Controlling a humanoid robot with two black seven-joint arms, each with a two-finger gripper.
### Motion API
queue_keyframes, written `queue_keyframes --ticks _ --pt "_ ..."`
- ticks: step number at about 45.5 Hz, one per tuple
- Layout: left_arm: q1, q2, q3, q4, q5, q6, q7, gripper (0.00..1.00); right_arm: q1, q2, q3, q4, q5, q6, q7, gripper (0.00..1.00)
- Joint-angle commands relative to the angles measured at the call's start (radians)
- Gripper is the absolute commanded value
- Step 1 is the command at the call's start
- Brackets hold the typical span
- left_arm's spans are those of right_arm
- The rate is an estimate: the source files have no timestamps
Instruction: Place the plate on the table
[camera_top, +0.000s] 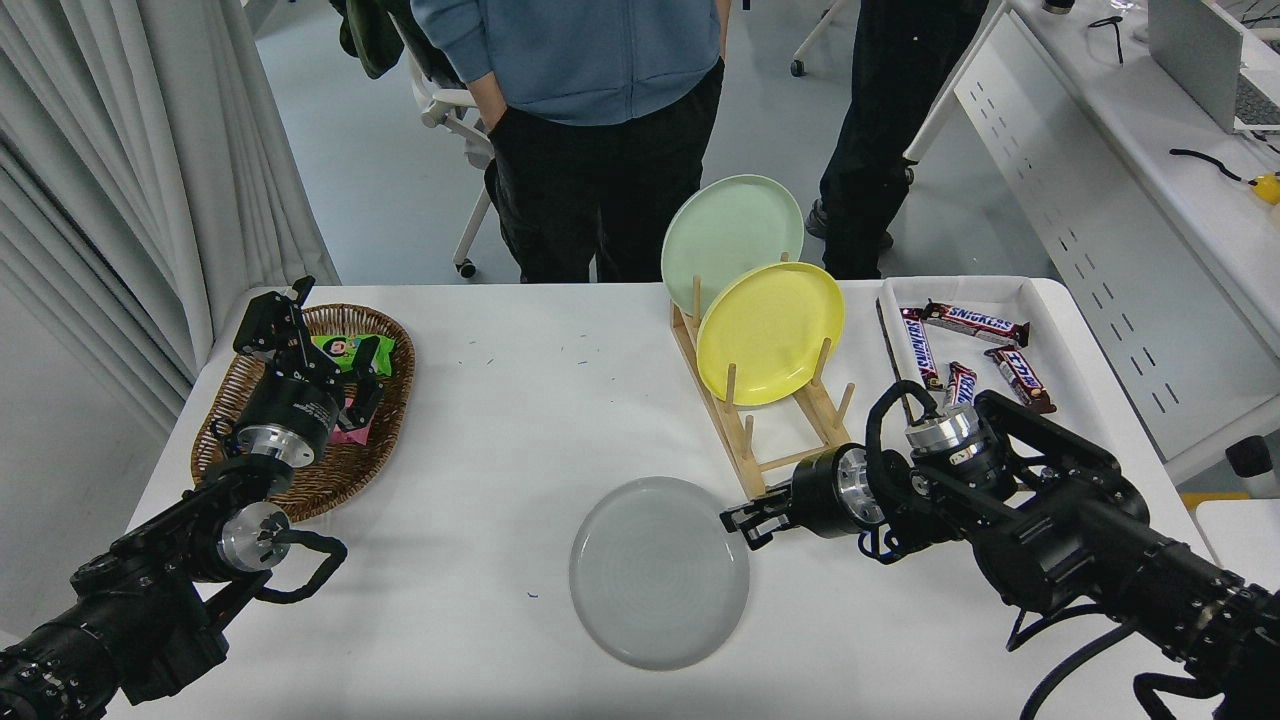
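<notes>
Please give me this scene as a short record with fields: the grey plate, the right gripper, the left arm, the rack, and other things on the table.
plate: grey plate lies flat on the table, near edge
right gripper: right gripper closed on the plate's right rim
left arm: left gripper parked over the wicker basket
rack: wooden rack holds yellow plate and green plate
other: white tray with chocolate bars

The plate lies flat on the table just left of my right gripper. Behind them stands the rack; the basket sits far left under my left gripper.
</notes>
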Motion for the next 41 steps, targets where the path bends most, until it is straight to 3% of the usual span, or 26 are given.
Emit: queue_keyframes --ticks 1,41 --pt "0.0 0.0 0.0 0.0 -0.001 0.0 0.0 1.0 -0.009 0.013 0.016 -0.026 0.009 -0.001 0.038 0.0" --pt "0.0 0.0 0.0 0.0 -0.001 0.0 0.0 1.0 -0.022 0.049 0.004 -0.025 0.036 -0.001 0.044 0.0"
